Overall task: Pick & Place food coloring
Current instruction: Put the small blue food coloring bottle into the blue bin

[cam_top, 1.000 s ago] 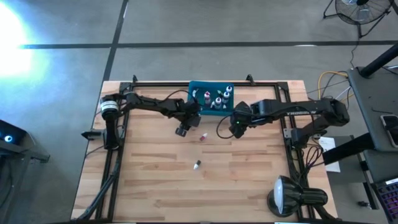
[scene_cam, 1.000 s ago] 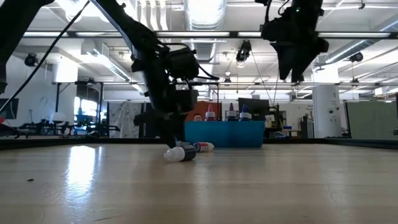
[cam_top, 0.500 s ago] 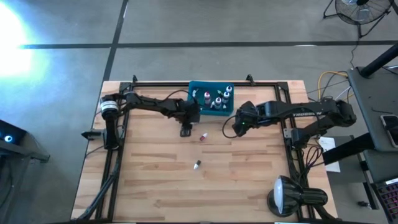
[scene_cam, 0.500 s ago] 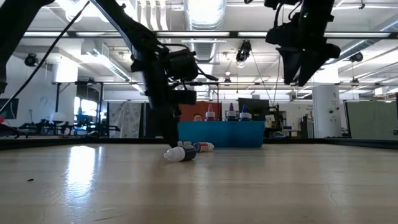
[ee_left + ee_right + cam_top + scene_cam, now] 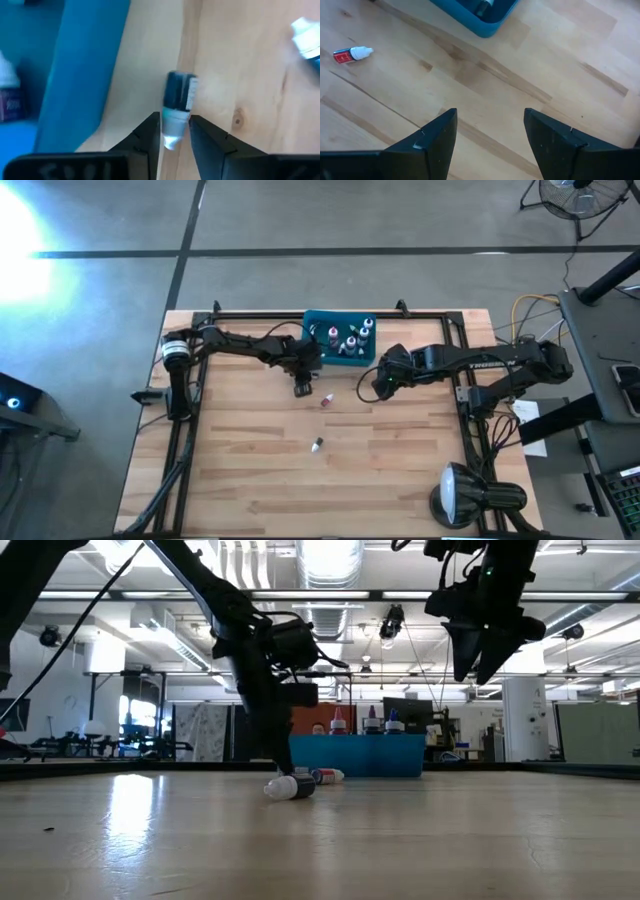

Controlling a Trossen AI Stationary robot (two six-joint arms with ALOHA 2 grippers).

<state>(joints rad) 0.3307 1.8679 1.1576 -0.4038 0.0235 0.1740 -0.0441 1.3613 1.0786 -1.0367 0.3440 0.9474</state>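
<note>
The food coloring bottles are tiny, with white pointed caps. Several stand in the teal bin (image 5: 312, 320) at the table's far edge. A red one (image 5: 325, 400) and another (image 5: 316, 445) lie on their sides on the wood. A dark bottle (image 5: 180, 90) lies beside the bin wall. My left gripper (image 5: 300, 387) is low over it, closing on its cap end. My right gripper (image 5: 376, 384) hangs open in the air to the bin's right and near side (image 5: 490, 145), touching nothing. My left gripper has the dark bottle's white cap end (image 5: 173, 131) between the two fingers (image 5: 150, 134), not yet pinched. The fingers run along the bottle, whose dark body points away from them. Lifted or on the wood, I cannot tell.
A black frame rail runs round the table edges. A round lamp (image 5: 470, 495) stands at the near right corner. The red bottle (image 5: 351, 53) lies on bare wood left of my right gripper. In the low view the nearer bottle (image 5: 290, 787) lies before the bin (image 5: 355, 755).
My left gripper has shifted a little toward the table's right edge, closer to the bin, and its wrist has tipped more upright. My right gripper has drifted slightly in the air. The loose bottles on the wood have stayed where they were.
</note>
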